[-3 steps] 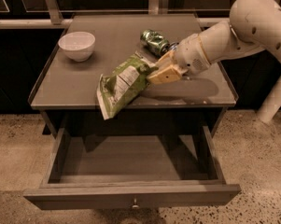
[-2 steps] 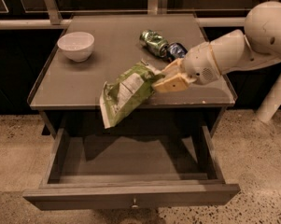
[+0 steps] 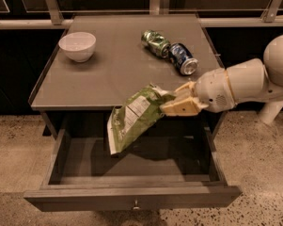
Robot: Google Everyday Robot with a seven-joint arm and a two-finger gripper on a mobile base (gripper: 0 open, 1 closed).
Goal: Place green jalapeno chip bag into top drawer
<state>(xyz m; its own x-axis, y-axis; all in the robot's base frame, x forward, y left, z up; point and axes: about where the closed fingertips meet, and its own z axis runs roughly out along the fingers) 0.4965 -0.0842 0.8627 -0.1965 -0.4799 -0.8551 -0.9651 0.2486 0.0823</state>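
Observation:
The green jalapeno chip bag [image 3: 134, 117] hangs tilted in the air, its lower end over the open top drawer [image 3: 131, 199] and its upper end level with the table's front edge. My gripper [image 3: 171, 106] comes in from the right and is shut on the bag's upper right corner. The white label panel faces the camera. The drawer is pulled fully out, its inside bare, with a small metal knob [image 3: 136, 204] at the centre of its front.
On the tabletop [image 3: 108, 69] stand a white bowl [image 3: 77, 46] at back left, a crushed green can [image 3: 155, 42] and a blue can [image 3: 183, 59] lying at back right. My white arm [image 3: 244, 84] reaches in from the right. Speckled floor surrounds the table.
My gripper has carried the bag forward and down, from over the tabletop's front part to past the front edge, over the open drawer.

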